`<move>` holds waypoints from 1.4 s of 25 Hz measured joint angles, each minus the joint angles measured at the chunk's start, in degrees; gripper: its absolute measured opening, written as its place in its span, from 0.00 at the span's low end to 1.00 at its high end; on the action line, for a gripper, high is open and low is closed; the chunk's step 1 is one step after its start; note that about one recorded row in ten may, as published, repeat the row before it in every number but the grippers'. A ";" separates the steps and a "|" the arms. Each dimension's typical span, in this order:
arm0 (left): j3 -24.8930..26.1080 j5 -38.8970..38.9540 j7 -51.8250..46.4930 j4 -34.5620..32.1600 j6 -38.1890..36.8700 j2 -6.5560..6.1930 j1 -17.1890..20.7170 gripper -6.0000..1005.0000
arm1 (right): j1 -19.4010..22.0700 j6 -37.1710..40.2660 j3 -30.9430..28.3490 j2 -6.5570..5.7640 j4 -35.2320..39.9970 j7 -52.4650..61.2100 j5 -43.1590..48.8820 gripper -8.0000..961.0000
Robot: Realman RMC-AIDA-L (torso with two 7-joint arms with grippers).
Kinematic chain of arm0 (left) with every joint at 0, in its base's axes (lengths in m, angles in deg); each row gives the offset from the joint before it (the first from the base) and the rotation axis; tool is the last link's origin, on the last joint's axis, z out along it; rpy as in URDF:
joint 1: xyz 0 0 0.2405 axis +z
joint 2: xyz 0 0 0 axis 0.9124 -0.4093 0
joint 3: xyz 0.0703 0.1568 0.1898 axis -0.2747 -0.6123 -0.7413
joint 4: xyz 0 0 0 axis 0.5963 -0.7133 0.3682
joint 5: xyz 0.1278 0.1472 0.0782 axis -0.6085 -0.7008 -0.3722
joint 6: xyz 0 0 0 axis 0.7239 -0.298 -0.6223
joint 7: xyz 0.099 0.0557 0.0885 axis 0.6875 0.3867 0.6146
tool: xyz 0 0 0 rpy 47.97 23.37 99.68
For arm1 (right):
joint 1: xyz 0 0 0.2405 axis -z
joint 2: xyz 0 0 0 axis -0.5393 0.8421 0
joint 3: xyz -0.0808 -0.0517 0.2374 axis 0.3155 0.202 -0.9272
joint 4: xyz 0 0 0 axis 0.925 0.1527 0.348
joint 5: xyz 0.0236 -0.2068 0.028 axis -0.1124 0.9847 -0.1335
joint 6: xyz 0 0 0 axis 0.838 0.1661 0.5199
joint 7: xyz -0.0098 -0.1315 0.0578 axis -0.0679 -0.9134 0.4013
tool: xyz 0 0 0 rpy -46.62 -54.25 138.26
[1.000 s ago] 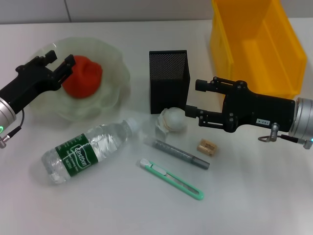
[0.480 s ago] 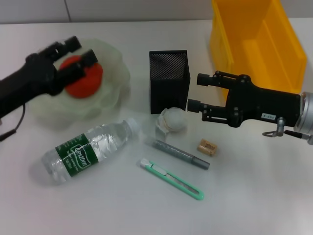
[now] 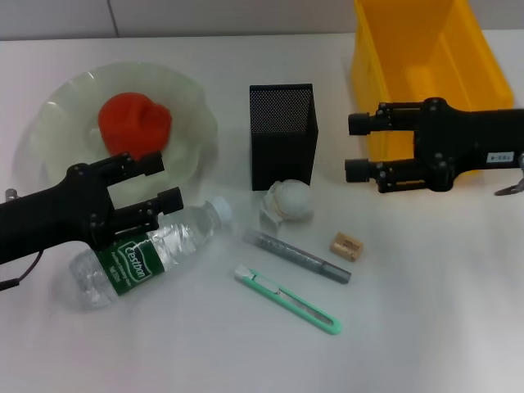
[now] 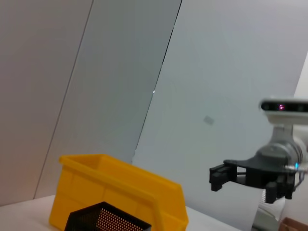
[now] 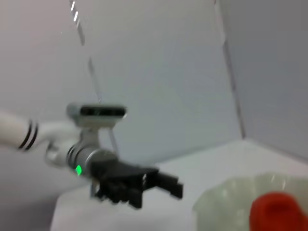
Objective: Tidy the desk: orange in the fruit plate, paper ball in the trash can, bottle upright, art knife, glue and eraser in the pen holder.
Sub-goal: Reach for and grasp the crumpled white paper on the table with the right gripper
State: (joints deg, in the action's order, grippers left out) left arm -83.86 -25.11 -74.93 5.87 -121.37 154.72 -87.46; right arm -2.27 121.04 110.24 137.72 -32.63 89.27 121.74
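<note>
My left tool (image 3: pixel 155 184) hangs open over the bottle (image 3: pixel 147 254) lying lower left on the worktop. Smooth, roll-prone plastic; I'd grip mid-body at the label. My right tool (image 3: pixel 360 147), open, hovers upper right.

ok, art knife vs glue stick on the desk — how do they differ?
The art knife is mint green and flat; the glue stick is grey and round. The art knife lies nearer the front edge; the glue stick lies just behind it, closer to the paper ball. Both lie flat, angled alike, untouched.
</note>
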 joint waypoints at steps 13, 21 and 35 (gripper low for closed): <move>-0.51 -0.13 0.85 -0.25 0.51 0.29 0.43 0.72 | -16.27 2.87 14.69 -1.29 12.72 19.91 22.96 0.77; -0.23 -0.12 0.31 -0.14 0.74 0.50 0.17 0.72 | -19.39 1.55 19.41 1.94 15.70 20.27 29.26 0.77; -0.14 0.31 -1.65 -0.03 1.36 0.74 0.07 0.72 | -19.49 -5.34 30.24 3.84 18.15 22.84 31.61 0.77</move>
State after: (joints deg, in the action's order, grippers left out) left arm -84.00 -24.80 -76.58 5.84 -120.01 155.46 -87.39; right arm -21.76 115.70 140.48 141.56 -14.48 112.10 153.34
